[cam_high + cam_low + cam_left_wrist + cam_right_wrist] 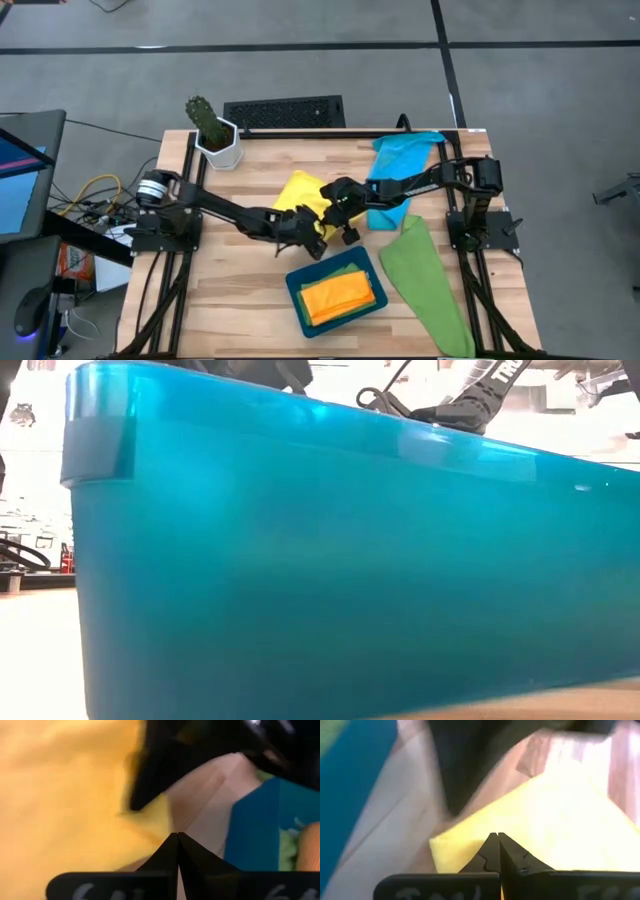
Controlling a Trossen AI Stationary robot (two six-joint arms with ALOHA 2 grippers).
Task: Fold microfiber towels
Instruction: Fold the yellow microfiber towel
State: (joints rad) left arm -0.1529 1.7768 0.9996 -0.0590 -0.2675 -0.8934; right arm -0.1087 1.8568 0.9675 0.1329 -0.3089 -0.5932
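A yellow microfiber towel [303,190] lies at the table's middle, partly under both arms. My left gripper [320,243] and my right gripper [349,234] meet at its near edge, both shut, only the right one on it. A sky-blue towel [402,158] lies at the far right, and a green towel [425,280] lies spread at the near right. An orange towel [340,293] sits folded on a green one in the teal tray [297,300]. The tray's wall [300,560] fills the low view. My left gripper is shut on nothing, with a corner of the yellow towel [165,822] beside its fingertips; the rest of the cloth spreads away beyond them. One layer or several, I cannot tell. My right gripper pinches the yellow towel's edge [470,847] between its two fingers, slanting down from the table's right; the cloth [555,815] runs away ahead of the fingers.
A potted cactus [212,130] stands at the far left corner, with a dark grille [285,110] behind the far edge. Bare wood [230,290] shows at the near left. The two arms are close together above the table's middle.
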